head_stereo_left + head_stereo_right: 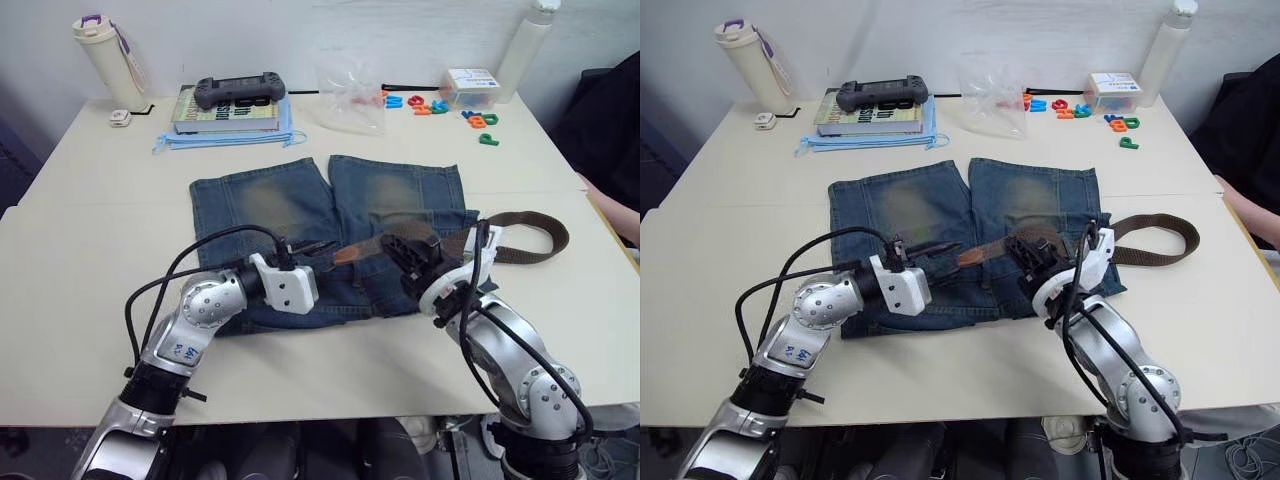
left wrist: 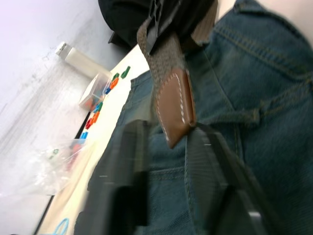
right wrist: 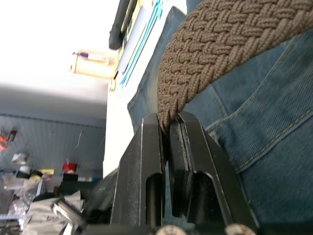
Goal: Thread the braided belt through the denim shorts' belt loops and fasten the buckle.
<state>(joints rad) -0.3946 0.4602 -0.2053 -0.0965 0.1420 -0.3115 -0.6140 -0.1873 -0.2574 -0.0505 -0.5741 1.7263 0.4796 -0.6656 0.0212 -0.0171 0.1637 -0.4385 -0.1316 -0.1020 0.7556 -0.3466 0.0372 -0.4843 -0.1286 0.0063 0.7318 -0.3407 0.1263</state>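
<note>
Right wrist view: the braided belt (image 3: 230,44) is pinched edge-on between the clenched jaws of the right gripper (image 3: 168,129), so its free end is kept raised over the denim shorts (image 1: 330,235) spread on the tabletop (image 1: 90,250). The tan leather tip (image 2: 175,105) is presented between the parted jaws of the left gripper (image 2: 166,161), apparently for a handover near the waistband. The buckle cannot be made out.

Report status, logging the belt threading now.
Right gripper clamped on braided belt. Left gripper open at the tan tip. Belt over denim shorts, unthreaded.
</note>
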